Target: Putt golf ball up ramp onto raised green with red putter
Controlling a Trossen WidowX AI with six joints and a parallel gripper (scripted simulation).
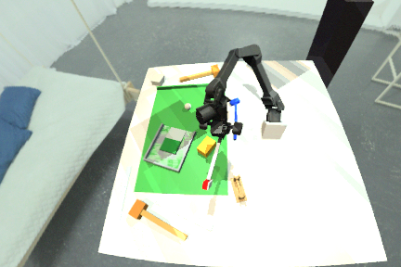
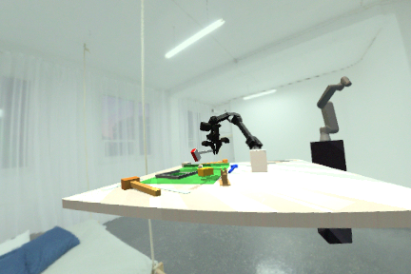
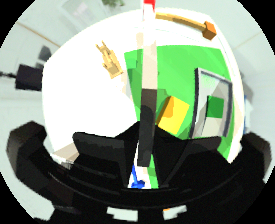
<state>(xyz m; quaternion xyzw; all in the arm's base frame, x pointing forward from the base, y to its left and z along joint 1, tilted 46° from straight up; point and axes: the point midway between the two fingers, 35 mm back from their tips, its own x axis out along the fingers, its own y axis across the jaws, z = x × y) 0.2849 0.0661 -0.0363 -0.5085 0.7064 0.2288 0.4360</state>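
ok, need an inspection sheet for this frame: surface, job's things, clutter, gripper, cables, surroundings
Surface: white table with a green mat on its left part.
Job's things: red putter lifted off the table, red head out in the air; golf ball on the mat; ramp with raised green on the mat.
Clutter: yellow block, blue putter, two wooden mallets, small wooden stand, white block.
Gripper: gripper shut on the putter's shaft.
Cables: nothing seen on the table; a rope hangs beside it.
Surroundings: bed with blue pillows, second arm on a black stand.
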